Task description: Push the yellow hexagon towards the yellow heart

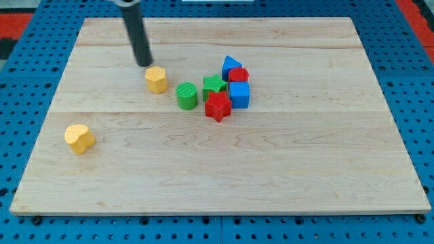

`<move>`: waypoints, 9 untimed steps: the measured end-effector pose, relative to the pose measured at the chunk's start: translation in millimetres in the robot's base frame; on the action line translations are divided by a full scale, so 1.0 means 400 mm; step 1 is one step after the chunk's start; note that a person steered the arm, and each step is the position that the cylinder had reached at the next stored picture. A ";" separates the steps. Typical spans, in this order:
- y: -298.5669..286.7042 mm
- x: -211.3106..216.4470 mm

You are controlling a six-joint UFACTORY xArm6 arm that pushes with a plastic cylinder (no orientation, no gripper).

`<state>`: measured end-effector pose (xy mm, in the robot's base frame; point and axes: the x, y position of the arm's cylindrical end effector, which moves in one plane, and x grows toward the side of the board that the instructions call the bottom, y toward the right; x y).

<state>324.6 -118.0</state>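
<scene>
The yellow hexagon (156,79) sits on the wooden board left of the block cluster. The yellow heart (79,138) lies far off toward the view's lower left. My tip (144,64) is just above and slightly left of the hexagon, very close to it; I cannot tell if they touch. The dark rod rises from the tip toward the view's top.
A green cylinder (187,95) stands right of the hexagon. Beyond it cluster a green star (214,85), red star (218,106), blue cube (239,95), red cylinder (238,75) and blue triangle (230,65). The wooden board (285,163) lies on blue pegboard.
</scene>
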 end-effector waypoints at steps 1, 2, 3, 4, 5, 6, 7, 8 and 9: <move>0.049 0.045; 0.040 0.140; 0.038 0.209; 0.038 0.240; 0.001 0.245; -0.009 0.269; -0.068 0.308; -0.161 0.320; -0.227 0.328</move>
